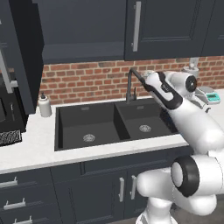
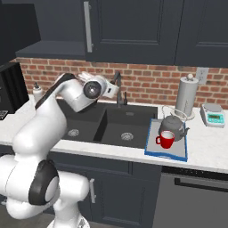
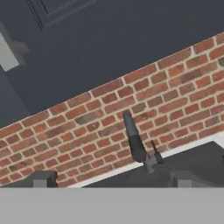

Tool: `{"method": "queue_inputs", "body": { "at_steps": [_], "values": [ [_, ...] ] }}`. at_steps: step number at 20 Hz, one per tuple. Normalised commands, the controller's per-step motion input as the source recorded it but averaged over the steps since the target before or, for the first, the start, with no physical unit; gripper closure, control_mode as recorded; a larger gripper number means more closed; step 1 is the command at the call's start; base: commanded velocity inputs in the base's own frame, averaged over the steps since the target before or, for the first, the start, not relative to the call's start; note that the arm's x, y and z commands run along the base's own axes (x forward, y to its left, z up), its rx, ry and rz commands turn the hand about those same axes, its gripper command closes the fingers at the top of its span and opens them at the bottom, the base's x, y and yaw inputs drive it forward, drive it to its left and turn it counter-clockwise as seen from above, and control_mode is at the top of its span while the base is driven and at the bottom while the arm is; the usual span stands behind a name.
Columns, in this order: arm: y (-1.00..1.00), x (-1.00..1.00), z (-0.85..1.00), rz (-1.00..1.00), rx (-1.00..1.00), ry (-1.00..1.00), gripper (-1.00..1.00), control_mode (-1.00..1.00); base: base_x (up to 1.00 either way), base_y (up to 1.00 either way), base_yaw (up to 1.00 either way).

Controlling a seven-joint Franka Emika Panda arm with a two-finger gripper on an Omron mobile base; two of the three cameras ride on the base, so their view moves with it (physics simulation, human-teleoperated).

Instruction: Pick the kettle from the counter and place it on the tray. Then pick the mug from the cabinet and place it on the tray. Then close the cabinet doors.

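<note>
The dark grey kettle (image 2: 173,124) stands on the blue-rimmed grey tray (image 2: 165,154), right of the sink. In front of it on the same tray sits the red mug (image 2: 165,140). My gripper (image 3: 113,179) hangs open and empty over the back of the sink, facing the brick wall and the faucet (image 3: 135,144); in the right base view the gripper (image 2: 116,87) is beside the faucet. The navy cabinet (image 1: 83,30) gapes above the sink with its shelf bare. Its left door (image 1: 19,57) is swung open; the right door (image 1: 166,26) is shut.
The black double sink (image 1: 113,124) is set in the white counter (image 1: 35,148). A soap bottle (image 1: 44,105) and a black appliance (image 1: 8,113) stand to the left. The paper-towel roll (image 2: 187,95) and a white scale (image 2: 212,115) sit right of the tray.
</note>
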Motion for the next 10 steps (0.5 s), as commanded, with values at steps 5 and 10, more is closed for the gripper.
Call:
{"method": "queue_inputs", "body": {
  "at_steps": [5, 10],
  "values": [
    [0.86, -0.31, 0.0, 0.0, -0.33, 0.03, -1.0, -1.0, 0.0, 0.0, 0.0],
    [0.75, -0.2, 0.0, 0.0, -0.36, 0.06, -1.0, -1.0, 0.0, 0.0, 0.0]
  ]
}}
